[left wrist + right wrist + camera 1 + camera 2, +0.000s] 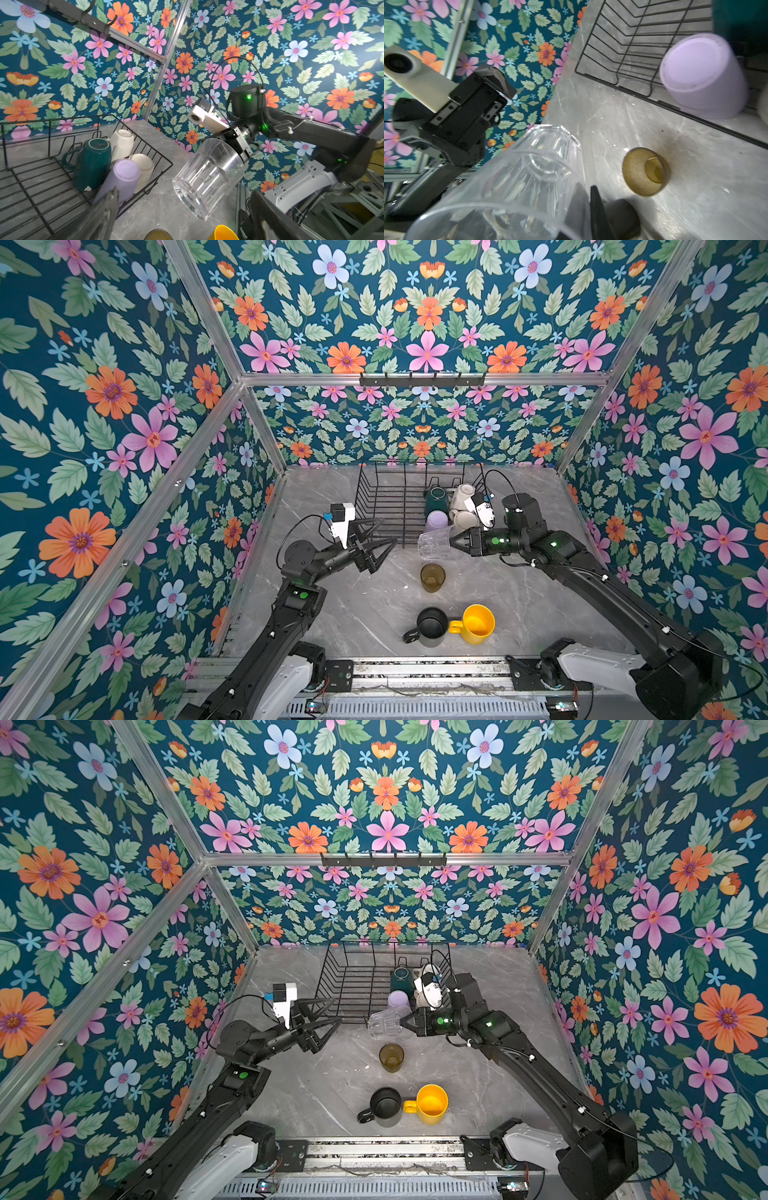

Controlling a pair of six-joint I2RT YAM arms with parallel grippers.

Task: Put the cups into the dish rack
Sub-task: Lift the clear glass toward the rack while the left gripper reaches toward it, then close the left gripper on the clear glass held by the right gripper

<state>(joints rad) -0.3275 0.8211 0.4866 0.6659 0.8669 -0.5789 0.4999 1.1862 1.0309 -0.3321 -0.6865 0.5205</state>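
Right gripper (454, 540): fingers clamped on the rim of the clear glass (434, 545). The right wrist view shows one finger inside the mouth and one outside.
Clear glass: held off the counter (353, 614), tipped on its side with its base toward the left arm. It hangs just in front of the near edge of the rack (374, 497), close to the lilac tumbler (436, 521), and is not inside the rack.
Left gripper (385, 533): fingers spread wide with nothing between them, by the rack's near left corner and apart from the clear glass.
Rack: at the back of the counter, with four cups packed into its right end.
In the rack: green mug (436, 497) and white mug are at the back, lilac tumbler and cream cup in front. All four are base up, and the tumbler leans.
Amber glass (432, 577): upright on the counter, near the clear glass on the robot's side.
Black mug (431, 626) and yellow mug (478, 624): upright, side by side at the front of the counter. The yellow handle points at the black mug; whether they touch I cannot tell.
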